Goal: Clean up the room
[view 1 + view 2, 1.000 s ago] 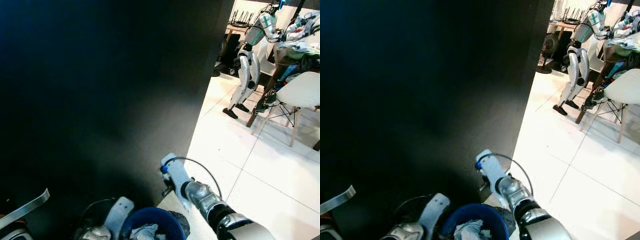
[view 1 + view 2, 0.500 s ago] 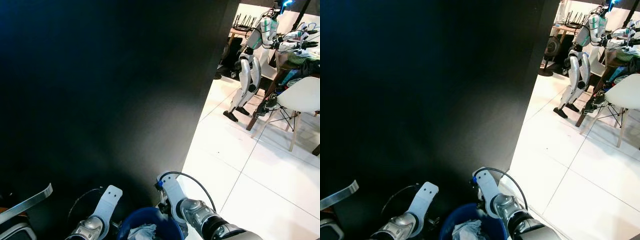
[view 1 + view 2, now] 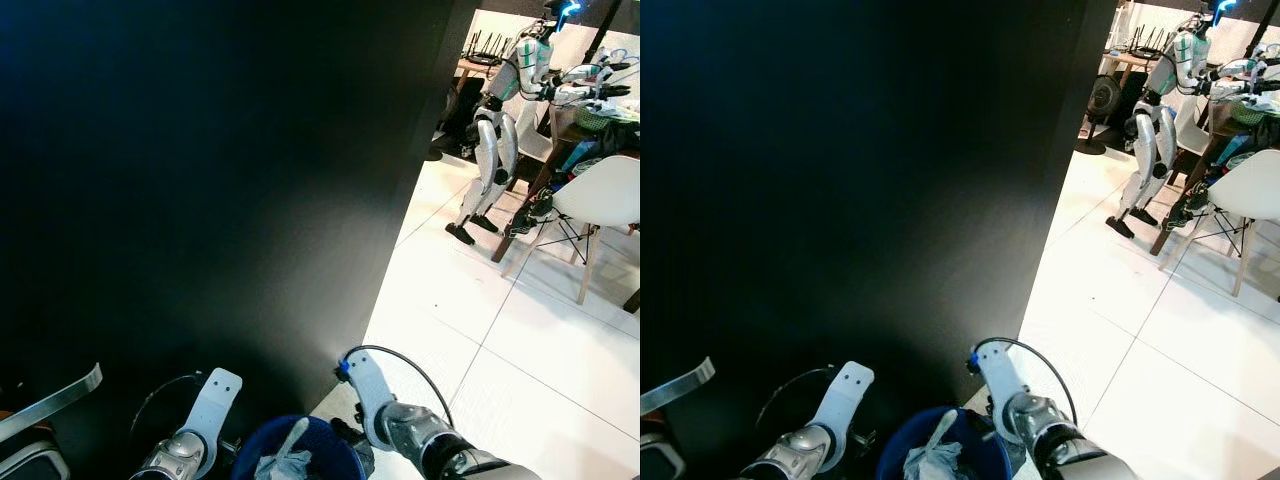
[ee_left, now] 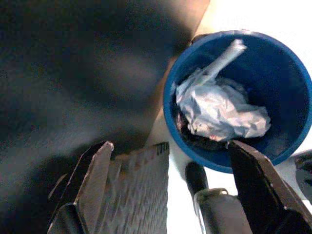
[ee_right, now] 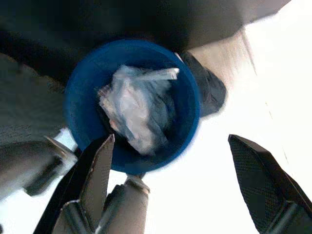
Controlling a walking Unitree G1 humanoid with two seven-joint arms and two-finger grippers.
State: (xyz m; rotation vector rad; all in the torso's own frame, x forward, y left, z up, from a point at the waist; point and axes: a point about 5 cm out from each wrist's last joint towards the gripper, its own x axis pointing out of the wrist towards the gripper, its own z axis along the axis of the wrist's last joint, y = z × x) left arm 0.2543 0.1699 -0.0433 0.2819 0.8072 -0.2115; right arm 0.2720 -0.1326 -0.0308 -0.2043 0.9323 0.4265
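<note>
Flanking a blue bucket (image 5: 131, 105) — unlabelled — both hands spread.

A blue bucket (image 4: 241, 97) at the upper right of the left wrist view holds crumpled pale grey-white plastic (image 4: 222, 108). The left gripper (image 4: 175, 190) has black fingers (image 4: 95, 180), and so does the right gripper (image 5: 180, 185). In the left eye view a black wall (image 3: 200, 180) covers the left and centre, with glossy white floor tiles (image 3: 520, 350) at the lower right. At the upper right stand a white and silver robot (image 3: 500, 130) with green trim and a white chair (image 3: 600, 195) on pale wooden legs
</note>
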